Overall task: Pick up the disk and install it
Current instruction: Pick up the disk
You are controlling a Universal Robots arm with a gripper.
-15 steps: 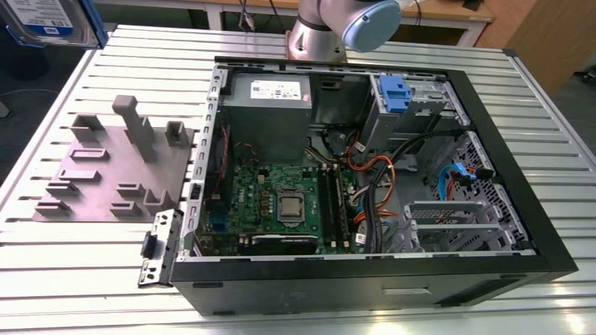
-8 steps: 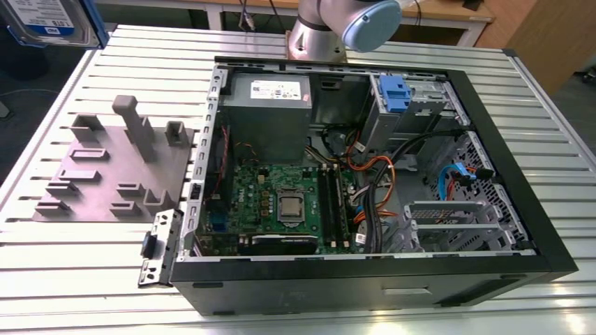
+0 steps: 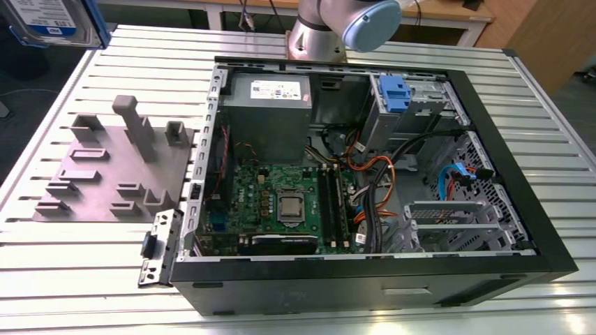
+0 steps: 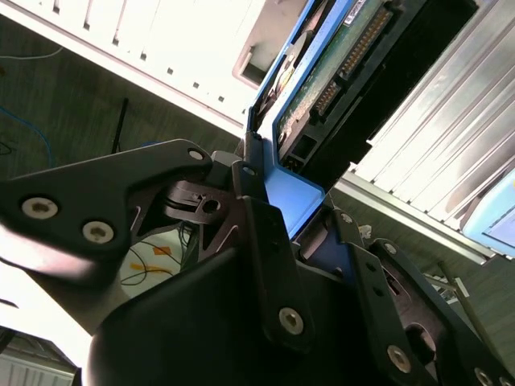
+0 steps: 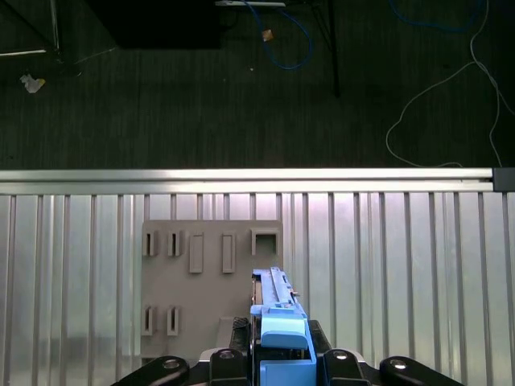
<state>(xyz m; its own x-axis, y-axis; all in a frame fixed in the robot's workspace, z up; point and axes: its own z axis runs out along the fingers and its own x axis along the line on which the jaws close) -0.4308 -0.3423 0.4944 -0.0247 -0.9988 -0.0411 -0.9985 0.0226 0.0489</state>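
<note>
The disk point(image 3: 49, 19), a silver drive with a white-and-blue label in a blue plastic carrier, hangs high over the table's far corner at the exterior view's left. In both wrist views my gripper point(image 5: 282, 358) is shut on it. Its black fingers point(image 4: 265, 241) clamp the blue carrier point(image 4: 294, 193), and the disk's circuit-board side point(image 4: 338, 68) shows beyond them. In the first wrist view the disk point(image 5: 278, 310) is seen edge-on, held above the grey fixture plate point(image 5: 211, 273).
An open black computer case point(image 3: 549, 244) lies on the slatted metal table point(image 3: 75, 279), with a grey power supply point(image 3: 268, 105), a motherboard point(image 3: 279, 202), a fixed blue caddy point(image 3: 396, 94) and a metal drive cage point(image 3: 456, 223). The grey fixture plate point(image 3: 112, 167) sits beside it. The arm's base point(image 3: 322, 38) stands behind.
</note>
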